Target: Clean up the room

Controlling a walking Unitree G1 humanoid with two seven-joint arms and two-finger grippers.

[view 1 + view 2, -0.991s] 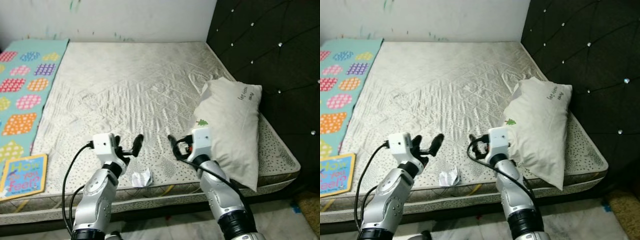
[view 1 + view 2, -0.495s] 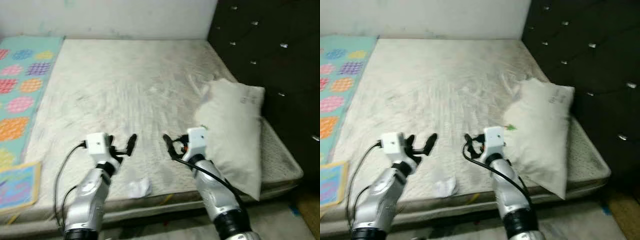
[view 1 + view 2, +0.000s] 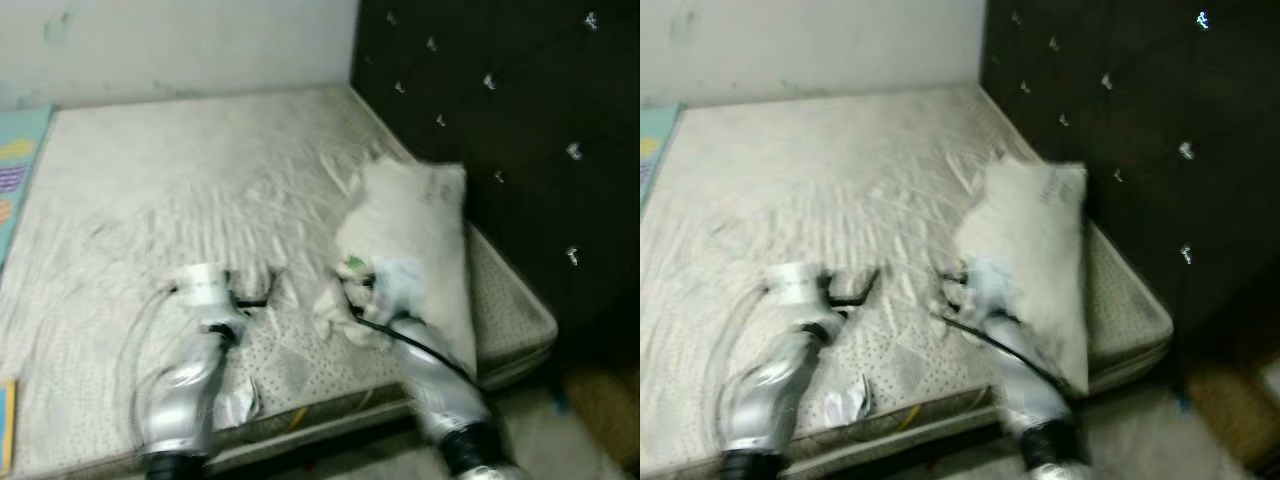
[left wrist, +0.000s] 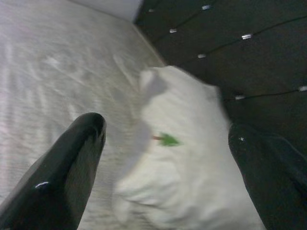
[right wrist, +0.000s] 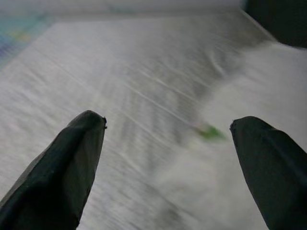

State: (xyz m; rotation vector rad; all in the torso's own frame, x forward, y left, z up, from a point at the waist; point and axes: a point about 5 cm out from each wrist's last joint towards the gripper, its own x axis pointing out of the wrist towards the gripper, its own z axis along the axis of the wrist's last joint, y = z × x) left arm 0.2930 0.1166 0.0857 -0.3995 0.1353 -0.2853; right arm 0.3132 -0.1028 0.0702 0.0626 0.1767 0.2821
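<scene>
Two things on the mattress point(image 3: 180, 190) look out of place: a white pillow point(image 3: 410, 230) lying askew at centre right of the left eye frame, against the dark tufted headboard point(image 3: 480, 120), and a crumpled scrap of paper point(image 3: 237, 400) at lower left of centre, close to the bed's near edge.

The pillow should handle as soft, light and floppy; it will sag and fold if lifted by one corner, so a pinch on a bunched edge or corner with each tool, or a push along the sheet, seems the safer hold. The paper scrap looks nearly weightless and already crushed (a plain pinch anywhere on it should do, though it may skid on the sheet).

The right tool point(image 3: 350, 300) hangs at the pillow's near corner, just beside the little green mark point(image 4: 168, 140), with rumpled fabric around it; blur hides whether it touches. In its wrist view both fingers point(image 5: 62, 163) stand wide apart with nothing between them. The left tool point(image 3: 262, 292) sits left of centre over bare sheet, its fingers point(image 4: 62, 177) likewise spread wide and empty, pointing towards the pillow. The paper scrap lies below the left tool in the frame, beside that arm's silver forearm and apart from the fingers.
</scene>
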